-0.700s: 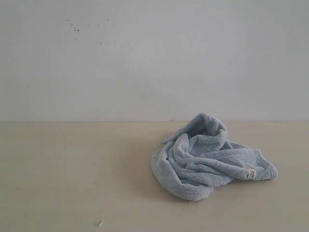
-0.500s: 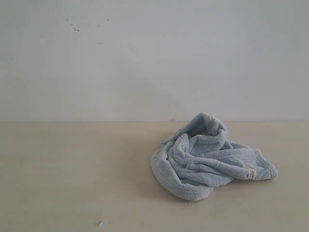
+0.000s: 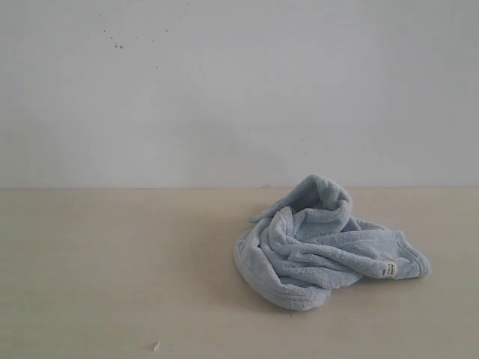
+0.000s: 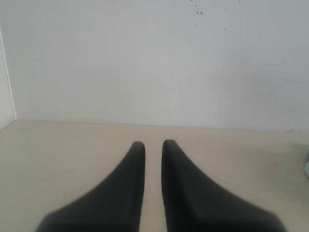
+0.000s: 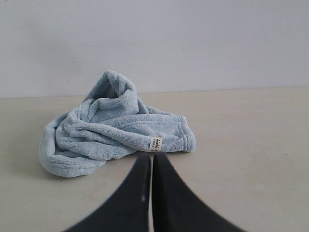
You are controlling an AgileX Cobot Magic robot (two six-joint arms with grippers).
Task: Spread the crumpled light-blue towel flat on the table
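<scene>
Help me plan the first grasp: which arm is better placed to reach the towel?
Right. The towel lies just ahead of the right gripper, label corner nearest; the left gripper faces only table.

Two grippers are counted: left gripper [image 4: 153, 144] and right gripper [image 5: 151, 155]. Ahead of the latter, one towel [image 5: 116, 125], one label [image 5: 155, 143] and one table [image 5: 251, 145] are seen.

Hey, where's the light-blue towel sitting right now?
In the exterior view the towel lies crumpled on the table, right of centre, short of the white wall; in the right wrist view it sits ahead of the closed right gripper, untouched.
</scene>
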